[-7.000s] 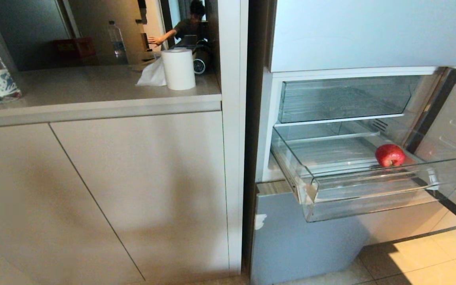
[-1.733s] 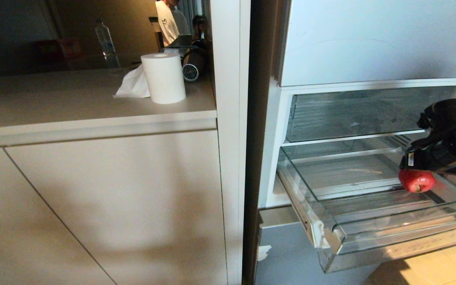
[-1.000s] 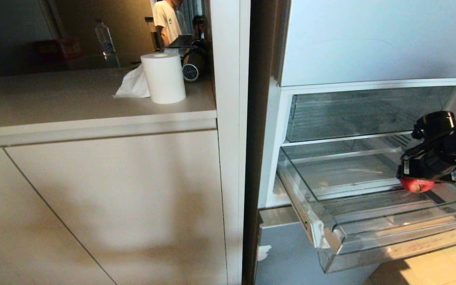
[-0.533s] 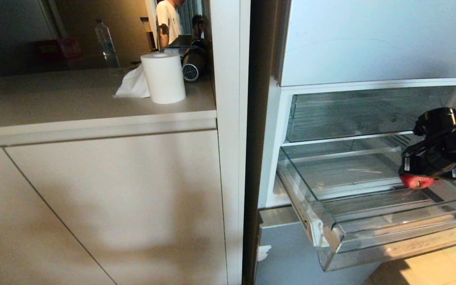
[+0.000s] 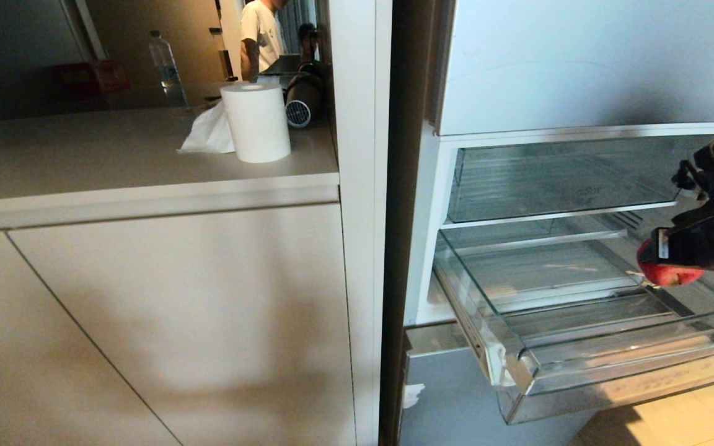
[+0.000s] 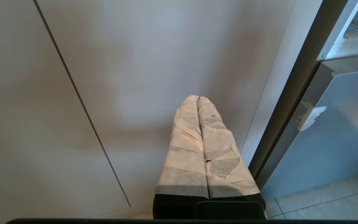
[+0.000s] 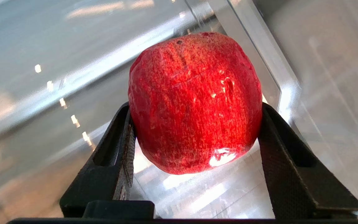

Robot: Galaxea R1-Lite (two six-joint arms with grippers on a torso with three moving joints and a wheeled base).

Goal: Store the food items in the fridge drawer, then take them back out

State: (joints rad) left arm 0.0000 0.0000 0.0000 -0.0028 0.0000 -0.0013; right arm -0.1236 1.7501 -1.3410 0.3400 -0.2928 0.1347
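The right gripper (image 7: 194,130) clamps the apple (image 7: 194,102) between its 2 fingers, above the fridge drawer (image 5: 586,371) floor near its right wall. The exit path is up and over the front lip. The head view crops the arm. The left gripper (image 6: 202,137) is closed, parked by the cabinet.

Beige cabinets (image 5: 177,322) under a pale countertop (image 5: 115,155) with a paper roll (image 5: 256,121); tiled floor (image 5: 691,415) sunlit

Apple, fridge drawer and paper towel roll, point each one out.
apple (image 7: 194,102), right wrist view, middle of its red skin
fridge drawer (image 5: 611,365), head view, clear front wall
paper towel roll (image 5: 256,124), head view, white side
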